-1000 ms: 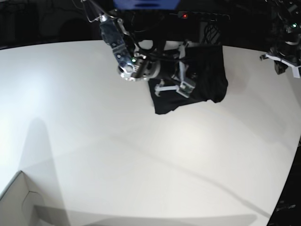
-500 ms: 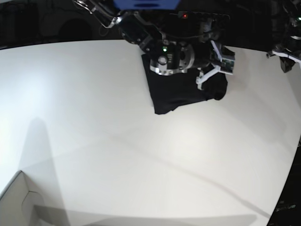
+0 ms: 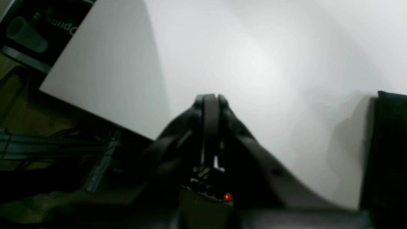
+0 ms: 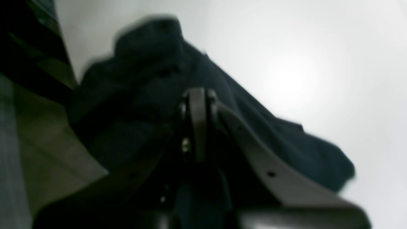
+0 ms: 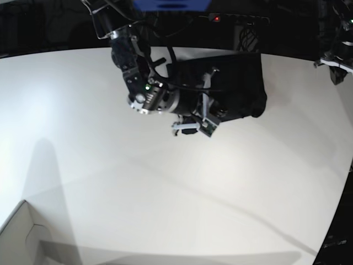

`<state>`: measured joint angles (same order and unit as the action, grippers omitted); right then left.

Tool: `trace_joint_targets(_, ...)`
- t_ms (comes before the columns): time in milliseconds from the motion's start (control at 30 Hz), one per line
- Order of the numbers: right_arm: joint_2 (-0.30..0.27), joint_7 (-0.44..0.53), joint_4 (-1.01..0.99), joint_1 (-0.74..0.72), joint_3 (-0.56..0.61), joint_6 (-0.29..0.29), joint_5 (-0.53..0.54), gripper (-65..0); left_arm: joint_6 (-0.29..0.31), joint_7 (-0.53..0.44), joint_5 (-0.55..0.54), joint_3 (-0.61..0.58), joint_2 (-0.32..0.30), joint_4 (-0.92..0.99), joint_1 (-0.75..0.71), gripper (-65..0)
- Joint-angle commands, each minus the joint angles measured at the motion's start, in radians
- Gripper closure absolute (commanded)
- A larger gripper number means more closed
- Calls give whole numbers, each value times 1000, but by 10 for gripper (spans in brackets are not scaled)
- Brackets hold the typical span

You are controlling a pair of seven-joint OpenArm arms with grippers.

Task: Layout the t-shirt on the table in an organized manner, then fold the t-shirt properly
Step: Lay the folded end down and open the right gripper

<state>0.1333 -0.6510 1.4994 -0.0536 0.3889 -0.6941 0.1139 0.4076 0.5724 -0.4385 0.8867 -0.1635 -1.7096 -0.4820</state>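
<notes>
The black t-shirt [image 5: 240, 83] lies bunched in a rough rectangle at the far middle of the white table [image 5: 165, 182]. My right gripper [image 5: 192, 128] hangs over the shirt's near left corner. In the right wrist view its fingers [image 4: 197, 105] are pressed together, with blurred dark shirt fabric [image 4: 143, 79] right behind them. I cannot tell whether fabric is pinched. My left gripper [image 5: 336, 69] is at the far right edge, away from the shirt. In the left wrist view it [image 3: 210, 100] is shut and empty above bare table [image 3: 254, 63], and the shirt's edge [image 3: 391, 143] shows at the right.
A white box corner [image 5: 22, 237] sticks in at the bottom left. The table's curved edge [image 5: 339, 210] runs down the right side. Dark equipment and cables [image 5: 220, 22] stand behind the table's far edge.
The right arm swung from over the shirt's right part back to the left, to the shirt's near left corner. The left arm has barely moved.
</notes>
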Motion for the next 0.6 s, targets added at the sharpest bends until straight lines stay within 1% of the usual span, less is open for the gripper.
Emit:
trace_joint_targets(0, 24, 21, -10, -25, 5, -4, 14, 0, 0, -25, -10, 7, -12, -20, -5, -4)
trace_joint_targets(133, 24, 26, -133, -93, 40, -4, 14, 0, 0, -25, -10, 7, -9, -22, -7, -4)
trace_joint_targets(267, 24, 93, -247, -150, 109, -4, 14, 0, 0, -25, -10, 9, 9, -22, -8, -4)
trace_joint_targets(333, 24, 130, -283, -173, 176, -4, 16, 0, 0, -25, -10, 9, 11, -22, -27, -4)
trace_joint_targets(367, 24, 150, -294, -185, 219, 4, 16, 0, 0, -25, -12, 7, 11, -22, -33, -4)
trace_joint_targets(433, 24, 198, -305, -205, 315, 67, 17, 0, 0, -25, -12, 5, 12, -22, -36, -4)
trace_joint_targets(467, 24, 228, -306, -214, 367, 89, 19, 0, 0, -25, -12, 4, 12, -22, -36, -4)
trace_joint_targets(567, 24, 336, -302, -229, 463, 96, 20, 0, 0, -25, -12, 4, 12, -20, -48, -4)
